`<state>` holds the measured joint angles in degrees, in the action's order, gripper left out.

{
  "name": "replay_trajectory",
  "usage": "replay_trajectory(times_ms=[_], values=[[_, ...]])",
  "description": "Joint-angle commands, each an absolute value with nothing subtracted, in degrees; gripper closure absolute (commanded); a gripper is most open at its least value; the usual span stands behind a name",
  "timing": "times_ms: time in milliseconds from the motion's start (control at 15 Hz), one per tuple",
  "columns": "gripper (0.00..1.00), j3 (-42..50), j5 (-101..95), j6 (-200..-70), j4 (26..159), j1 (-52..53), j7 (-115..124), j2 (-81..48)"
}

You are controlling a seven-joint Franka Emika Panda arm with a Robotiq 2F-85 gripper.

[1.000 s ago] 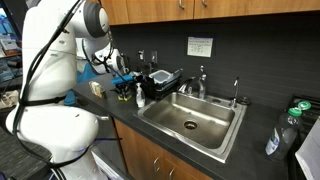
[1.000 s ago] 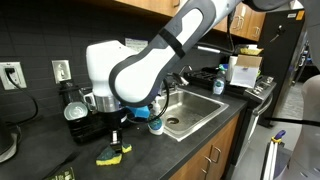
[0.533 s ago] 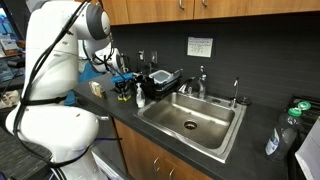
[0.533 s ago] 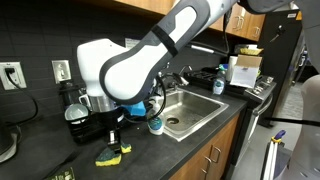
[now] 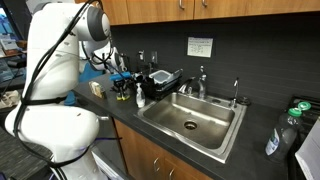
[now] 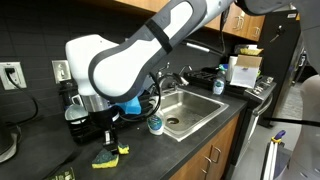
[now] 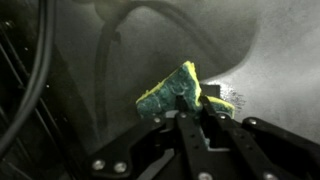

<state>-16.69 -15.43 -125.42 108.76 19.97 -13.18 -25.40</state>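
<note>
In an exterior view, the white robot arm bends down to the dark worktop (image 5: 258,128), left of the metal sink (image 5: 195,122). Its pincer (image 5: 121,89) hangs low over the worktop, with a yellow and green sponge (image 5: 122,96) at its tips. A black dish rack (image 5: 163,80) stands just to the right, at the far-left corner of the sink, and a tap (image 5: 200,78) rises behind the sink. A white paper sign (image 5: 200,46) hangs on the far wall. In an exterior view from another spot, the pincer (image 6: 108,142) points straight down and the sponge (image 6: 108,157) is right under it, low on the worktop (image 6: 185,150) near the front edge. A small bottle with a blue label (image 6: 156,125) stands to the right, between the sponge and the sink (image 6: 190,108). In the wrist view, the pincer (image 7: 198,112) comes in from the bottom with its two fingers (image 7: 185,122) close together, pinching the sponge (image 7: 172,90). The sponge sits tilted, green side up, over the grey worktop (image 7: 90,60).
</note>
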Motion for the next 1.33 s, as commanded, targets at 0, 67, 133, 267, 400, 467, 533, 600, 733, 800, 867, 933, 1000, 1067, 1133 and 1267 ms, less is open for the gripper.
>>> replay_trajectory(times_ms=[0,67,133,267,400,467,533,600,733,800,867,933,1000,1067,1133,1267], values=[[0.96,-16.8,-15.4,-122.0,105.7,21.2,-13.3,-25.6],[0.96,-16.8,-15.4,-121.5,105.2,21.4,-13.2,-25.5],[0.96,-16.9,-15.3,-121.0,104.9,21.6,-13.1,-25.3],[0.96,-17.0,-15.2,-120.0,104.2,21.9,-13.0,-25.0],[0.96,-17.3,-14.9,-118.9,103.6,22.1,-12.9,-24.4],[0.96,-17.4,-14.8,-118.2,103.2,22.3,-12.8,-24.3],[0.96,-17.7,-14.6,-117.7,103.1,22.4,-12.9,-24.0],[0.96,-17.9,-14.4,-117.2,102.8,22.4,-12.8,-23.8],[0.96,-18.4,-13.5,-115.9,102.5,22.4,-12.7,-23.3],[0.96,-18.6,-13.1,-115.2,102.4,22.4,-12.3,-23.1],[0.96,-18.8,-12.3,-114.5,102.5,22.4,-11.9,-22.7],[0.96,-18.9,-11.6,-113.9,102.8,22.4,-11.3,-22.3],[0.96,-19.0,-11.0,-113.5,103.0,22.5,-10.5,-21.9],[0.96,-19.0,-10.7,-112.8,103.3,22.7,-9.4,-21.3],[0.96,-19.0,-10.5,-112.4,103.6,22.8,-8.6,-20.8],[0.96,-18.9,-10.2,-111.4,104.4,23.0,-6.3,-19.4]])
